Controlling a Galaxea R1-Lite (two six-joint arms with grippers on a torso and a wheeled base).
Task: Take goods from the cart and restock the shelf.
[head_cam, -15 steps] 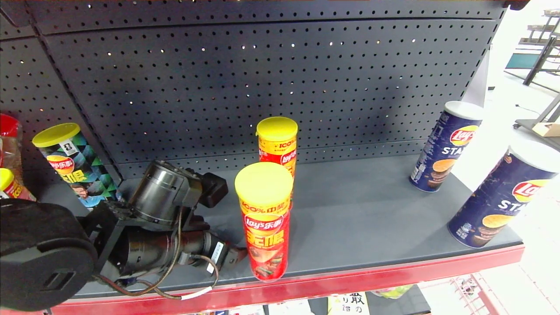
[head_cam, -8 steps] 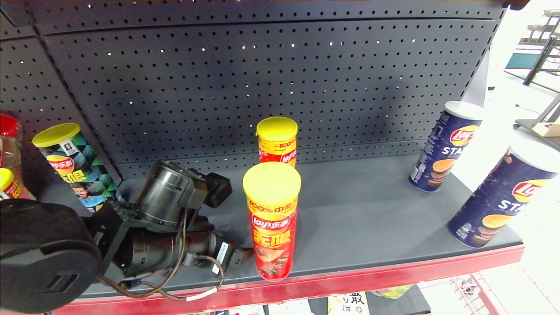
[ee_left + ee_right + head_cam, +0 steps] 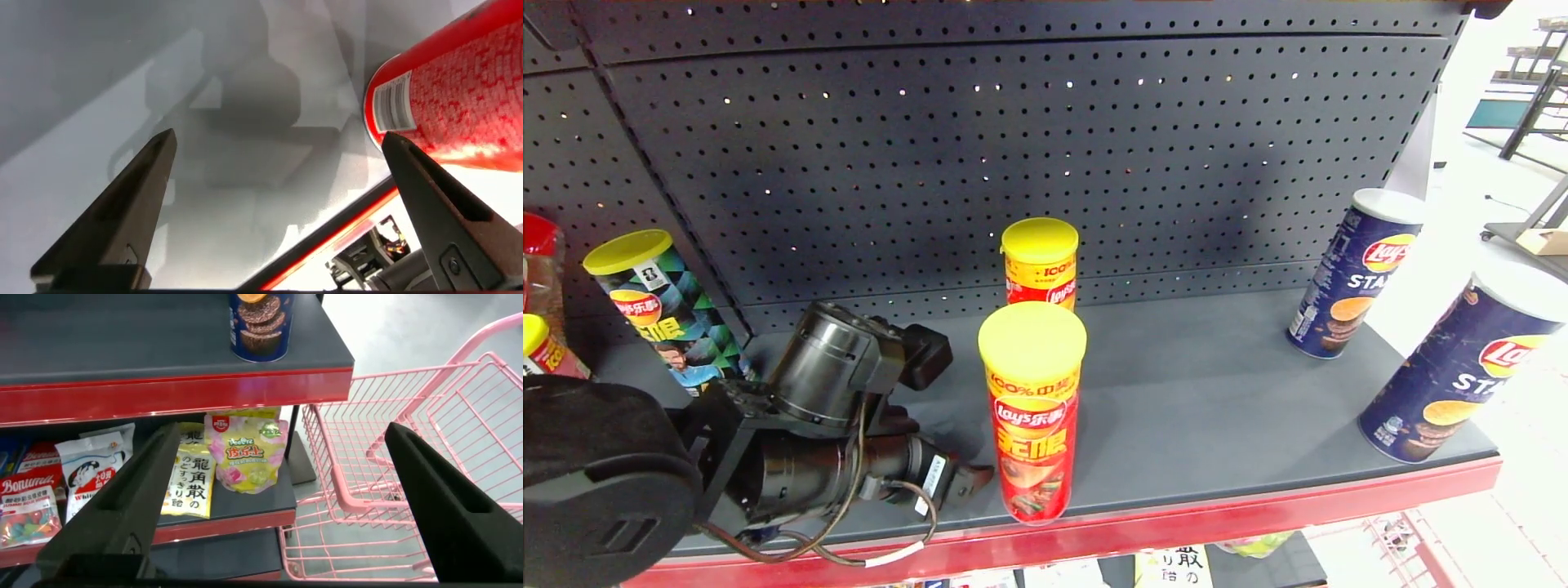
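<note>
Red can (image 3: 1031, 416) has shifted right, now upright at the shelf (image 3: 1217, 408) front.
My left gripper (image 3: 279, 139) gapes wide and empty beside it, letting it stand alone.

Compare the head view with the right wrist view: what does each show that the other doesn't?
Head view only: the front red cylindrical chip can with a yellow lid, its twin behind it, and the dark perforated back panel.
Right wrist view only: the right hand, fingers spread, and the white-and-red snack packets on the lower shelf.
Both: the dark blue chip can at the grey shelf's front right corner, and the pink wire cart, just a sliver in the head view.
</note>
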